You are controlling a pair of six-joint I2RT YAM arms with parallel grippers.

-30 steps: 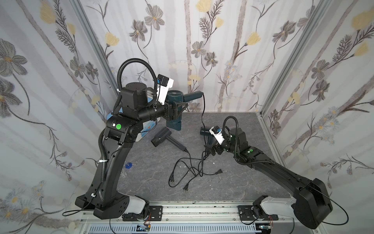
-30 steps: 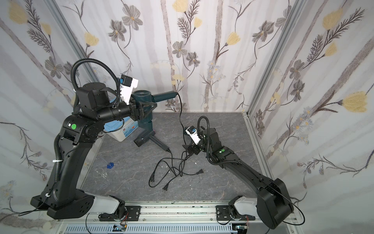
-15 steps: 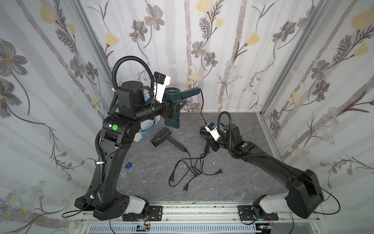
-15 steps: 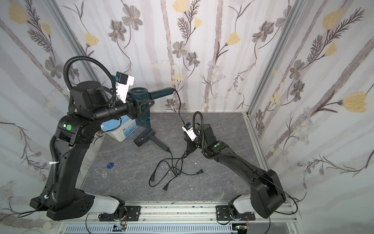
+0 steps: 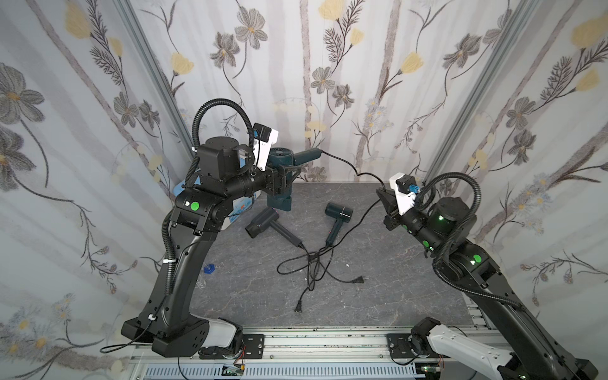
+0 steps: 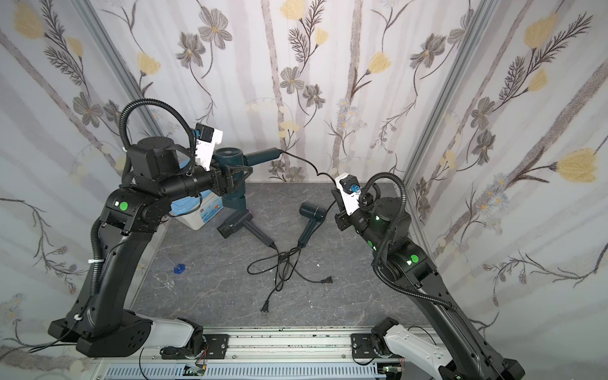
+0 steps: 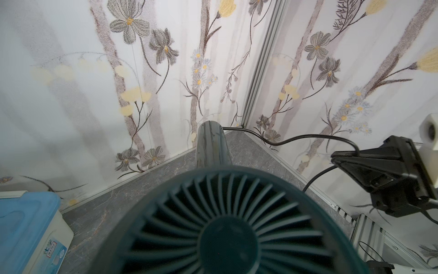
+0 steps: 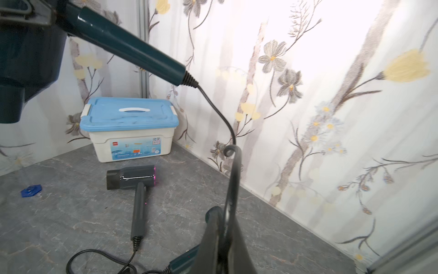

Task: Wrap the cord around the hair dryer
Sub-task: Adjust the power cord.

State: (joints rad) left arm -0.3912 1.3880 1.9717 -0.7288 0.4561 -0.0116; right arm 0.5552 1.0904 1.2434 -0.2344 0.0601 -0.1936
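Left gripper (image 5: 290, 171) clamps teal hair dryer (image 5: 279, 157) aloft, far left; right gripper (image 5: 380, 193) pinches its cord (image 8: 233, 180), ready to loop the handle.

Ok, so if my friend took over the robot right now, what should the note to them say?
Left end effector: shut on the teal hair dryer, held up in the air, handle pointing toward the right arm.
Right end effector: shut on the cord, a little way from the handle.
The rest of the cord drops to the table into a tangle with the cords of the grey hair dryer and the small dark hair dryer lying there.
Done: dryer lifted, cord pinched.
Left: no loop shows around the dryer yet, so all the winding, probably easing the cord out of the tangle.
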